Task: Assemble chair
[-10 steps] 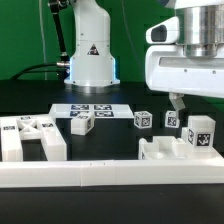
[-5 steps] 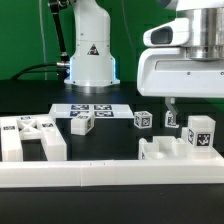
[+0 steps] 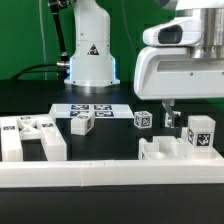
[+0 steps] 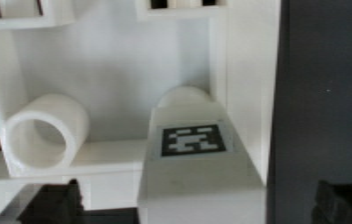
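Gripper (image 3: 172, 113) above chunky white plastic chair parts (image 3: 165, 152).
Jaws apart, tips cropped; between them a square tagged post (image 4: 194, 150), a hollow round peg (image 4: 40, 135) beside.

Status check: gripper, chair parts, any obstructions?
Gripper open above tagged post. Chair parts loose, none held. No obstruction visible.

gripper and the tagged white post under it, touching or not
Apart. The wrist view shows the post between the fingers of the open gripper, with a clear gap on each side.
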`<act>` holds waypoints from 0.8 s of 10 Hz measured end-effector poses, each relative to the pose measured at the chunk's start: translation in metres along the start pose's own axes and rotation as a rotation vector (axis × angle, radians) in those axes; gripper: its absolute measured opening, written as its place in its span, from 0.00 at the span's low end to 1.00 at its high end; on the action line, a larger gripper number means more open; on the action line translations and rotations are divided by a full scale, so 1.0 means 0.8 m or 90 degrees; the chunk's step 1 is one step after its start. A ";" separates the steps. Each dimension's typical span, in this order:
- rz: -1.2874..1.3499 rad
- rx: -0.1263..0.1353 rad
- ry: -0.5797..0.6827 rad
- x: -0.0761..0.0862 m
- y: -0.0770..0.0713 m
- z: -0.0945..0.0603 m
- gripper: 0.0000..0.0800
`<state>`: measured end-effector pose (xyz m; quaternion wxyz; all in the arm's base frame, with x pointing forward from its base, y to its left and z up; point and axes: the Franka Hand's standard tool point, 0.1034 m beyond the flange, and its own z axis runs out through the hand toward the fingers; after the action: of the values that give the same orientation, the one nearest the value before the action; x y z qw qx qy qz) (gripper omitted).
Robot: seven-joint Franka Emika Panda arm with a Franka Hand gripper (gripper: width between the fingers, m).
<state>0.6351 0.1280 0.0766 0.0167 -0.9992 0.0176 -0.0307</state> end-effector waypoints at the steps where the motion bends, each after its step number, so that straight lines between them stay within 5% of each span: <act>1: 0.001 0.000 0.000 0.000 0.001 0.000 0.78; 3: 0.001 0.000 0.000 0.000 0.001 0.000 0.36; 8: 0.181 -0.009 -0.005 -0.002 0.014 -0.001 0.36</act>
<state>0.6332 0.1170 0.0767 0.0137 -0.9869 0.1592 -0.0239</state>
